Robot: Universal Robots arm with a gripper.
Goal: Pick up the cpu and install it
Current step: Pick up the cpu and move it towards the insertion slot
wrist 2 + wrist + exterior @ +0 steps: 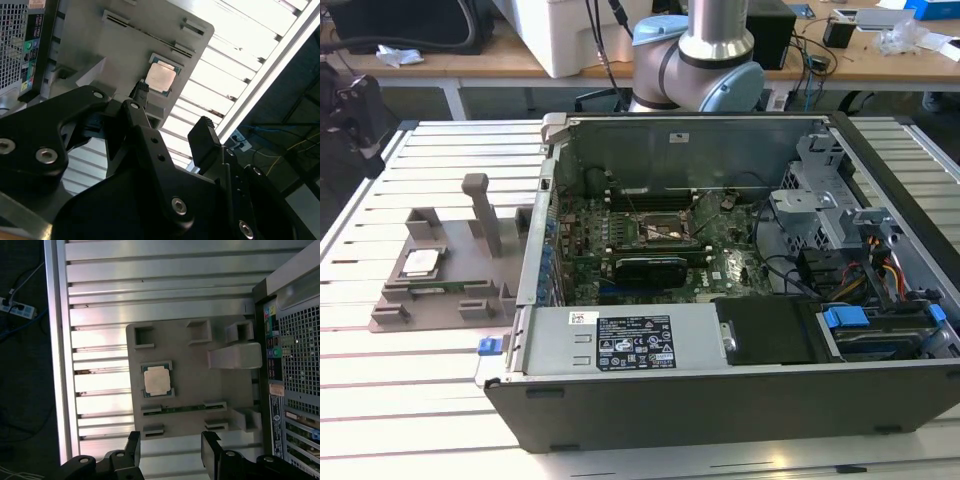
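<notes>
Nothing here is legible to me. A black label (635, 343) with white print sits on the power supply (695, 345) inside the computer case (720, 410), with a small white sticker (582, 319) just beside it. In the first wrist view a pale sticker (274, 389) marks the case's rear panel. Their print, and any on the cpu (157, 379), is too fine to read.

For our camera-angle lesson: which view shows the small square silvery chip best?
The first wrist view: the small square silvery-grey metal chip lies face-on in its grey tray. The second wrist view shows the chip slanted; the exterior view shows it far off, at the exterior view's left.
</notes>
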